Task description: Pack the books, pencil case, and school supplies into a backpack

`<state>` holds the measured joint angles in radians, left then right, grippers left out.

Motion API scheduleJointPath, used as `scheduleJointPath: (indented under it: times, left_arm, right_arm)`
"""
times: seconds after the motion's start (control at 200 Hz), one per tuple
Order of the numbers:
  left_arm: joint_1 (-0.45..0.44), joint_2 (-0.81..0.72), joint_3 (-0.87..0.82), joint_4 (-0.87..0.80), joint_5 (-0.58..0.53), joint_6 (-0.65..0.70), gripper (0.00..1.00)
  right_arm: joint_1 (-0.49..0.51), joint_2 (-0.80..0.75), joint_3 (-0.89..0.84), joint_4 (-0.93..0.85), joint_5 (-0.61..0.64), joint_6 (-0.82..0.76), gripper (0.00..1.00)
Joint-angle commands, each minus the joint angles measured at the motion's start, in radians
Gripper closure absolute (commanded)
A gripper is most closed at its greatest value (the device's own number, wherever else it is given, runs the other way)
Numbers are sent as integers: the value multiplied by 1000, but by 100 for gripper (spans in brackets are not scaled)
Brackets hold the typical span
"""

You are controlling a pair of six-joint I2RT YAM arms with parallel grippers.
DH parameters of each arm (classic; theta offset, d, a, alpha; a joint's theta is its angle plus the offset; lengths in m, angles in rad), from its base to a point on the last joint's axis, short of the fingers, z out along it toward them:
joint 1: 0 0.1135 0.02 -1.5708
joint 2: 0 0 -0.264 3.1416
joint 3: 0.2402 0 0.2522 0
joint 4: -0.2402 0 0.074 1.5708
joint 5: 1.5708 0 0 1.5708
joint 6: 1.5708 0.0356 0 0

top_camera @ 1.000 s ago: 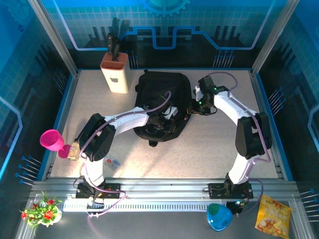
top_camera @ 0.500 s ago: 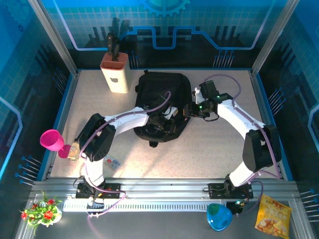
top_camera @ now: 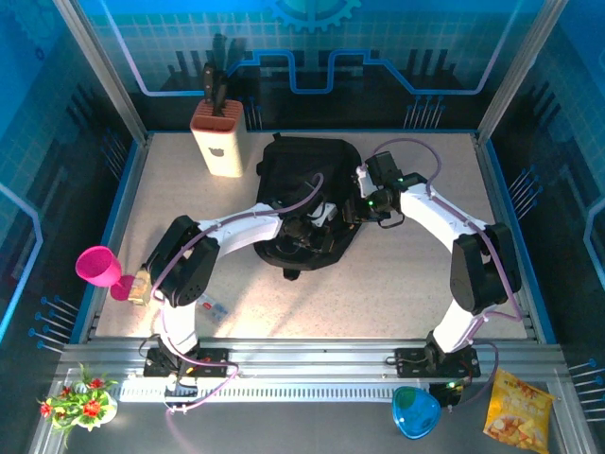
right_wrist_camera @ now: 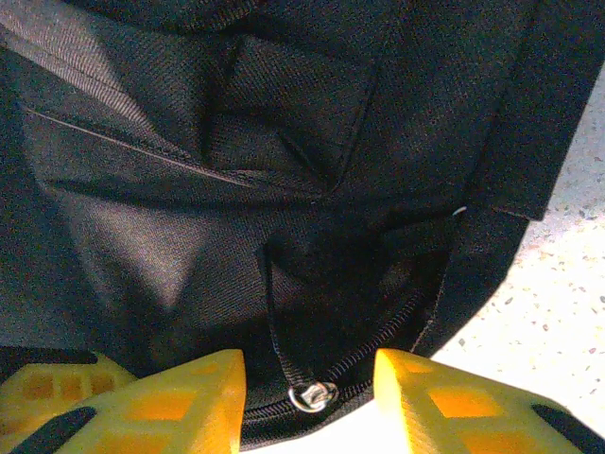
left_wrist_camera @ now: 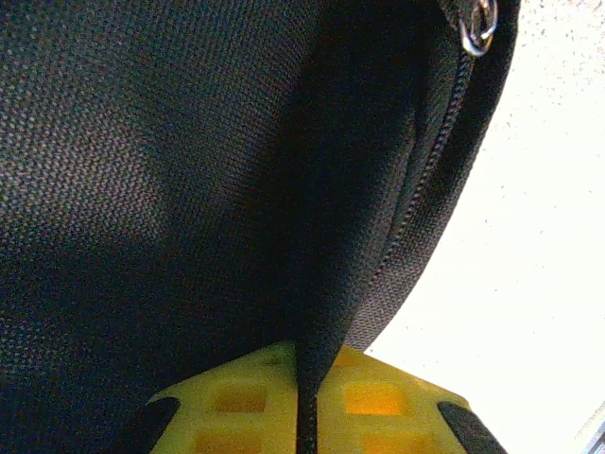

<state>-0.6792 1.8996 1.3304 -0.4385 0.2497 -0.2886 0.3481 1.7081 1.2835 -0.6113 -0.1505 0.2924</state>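
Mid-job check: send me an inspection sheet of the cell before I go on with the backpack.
Surface: speckled table; a small card lies near the left arm's base.
Job's things: backpack lies mid-table, with its zipper pull at the right rim.
Clutter: knife block at far left; pink cup past the left edge; flowers, blue cup and snack bag in front of the rail.
Grippers: left gripper shut on a backpack fold; right gripper open, astride the zipper pull.
Cables: right cable loops over its arm; left cable crosses the backpack.
Surroundings: blue walls, metal posts.
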Motion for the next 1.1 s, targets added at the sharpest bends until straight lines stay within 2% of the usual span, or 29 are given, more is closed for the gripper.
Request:
scheduleJointPath:
  times: [0.0,0.14,0.46,0.57,0.64,0.7,0.795,0.996,1.096]
  left_arm:
    - [-10,-20,-12,-28,50,-9,90]
    - [-11,-27,-22,-17,44,-22,90]
    - [-11,-50,-67,48,59,-49,91]
    - [-10,-53,-69,48,61,-49,91]
    - [-10,-56,-70,46,60,-49,92]
    - [-10,-59,-73,43,62,-47,92]
    - [-11,-64,-80,41,76,-46,93]
    - [-17,-79,-105,22,95,-48,94]
    - [-31,-84,-116,16,97,-59,94]
  right_arm:
    - [20,18,13,-5,-29,-43,61]
    - [31,41,21,-10,-48,-75,62]
    - [43,131,46,-41,33,-90,65]
    - [46,154,59,-51,69,-83,73]
    - [48,162,65,-53,89,-76,84]
    - [49,161,66,-52,132,-60,92]
    - [47,140,59,-31,227,-19,100]
    - [20,95,58,15,401,96,100]
    - [-3,95,66,27,444,155,100]
